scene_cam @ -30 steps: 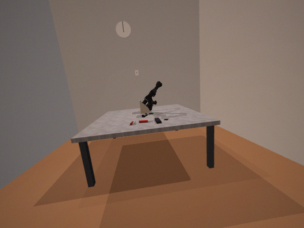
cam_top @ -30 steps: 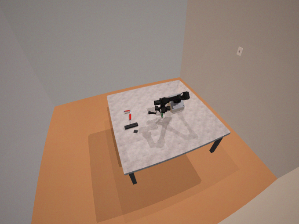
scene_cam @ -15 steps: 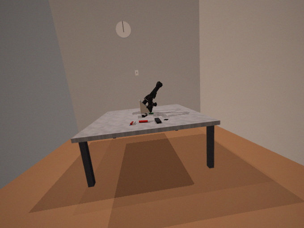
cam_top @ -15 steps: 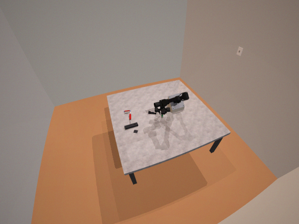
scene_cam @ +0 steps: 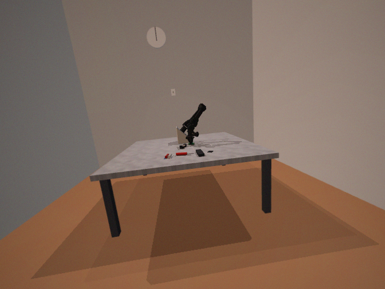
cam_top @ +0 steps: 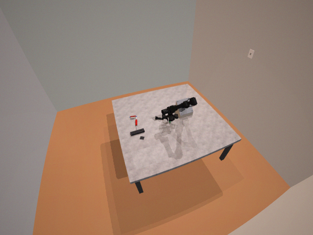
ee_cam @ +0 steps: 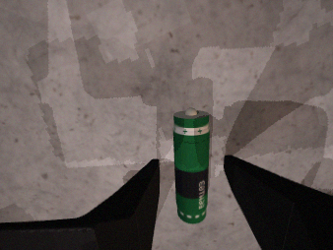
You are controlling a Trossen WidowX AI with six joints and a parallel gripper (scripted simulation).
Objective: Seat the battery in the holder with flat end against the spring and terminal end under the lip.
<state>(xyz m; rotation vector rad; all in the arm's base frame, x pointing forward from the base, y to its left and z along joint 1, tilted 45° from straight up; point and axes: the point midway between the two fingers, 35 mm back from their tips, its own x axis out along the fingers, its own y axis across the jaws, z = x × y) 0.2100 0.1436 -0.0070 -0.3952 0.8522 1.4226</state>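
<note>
Down on the bench [ee_cam: 99,74], the green battery [ee_cam: 191,167] lies between the fingers, its long axis running away from them, terminal end at the far side. They stand apart, gaps showing either side, gripping nothing yet; closing squarely across its width looks the next call.

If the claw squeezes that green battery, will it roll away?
Maybe. The green battery is round and lies on its side, so an off-centre nudge could roll it. It looks stiff and smooth, so it may slip. The claw straddles it, not touching yet.

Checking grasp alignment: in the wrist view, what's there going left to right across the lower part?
Left finger → green battery, gaps on both sides → right finger. All over the table.
</note>
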